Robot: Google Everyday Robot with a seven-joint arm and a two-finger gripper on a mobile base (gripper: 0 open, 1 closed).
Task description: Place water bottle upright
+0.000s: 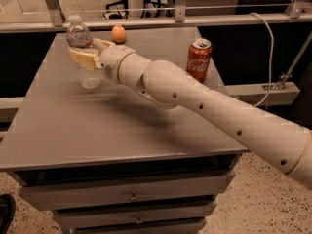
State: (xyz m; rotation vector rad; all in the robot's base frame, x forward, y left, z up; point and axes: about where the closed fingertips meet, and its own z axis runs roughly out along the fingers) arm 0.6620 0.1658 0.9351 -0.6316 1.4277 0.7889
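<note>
Toward far-left corner of gray table — one water bottle, upright, base on tabletop, gripper clenched around its middle. One orange at back edge — one Coca-Cola can upright, right side.

— Where is the cream two-finger gripper?
— At the grey metal table's far left, fingers clasped around the clear ribbed plastic water bottle, which stands upright.
— And the red soda can?
— Upright, well apart, far right.
</note>
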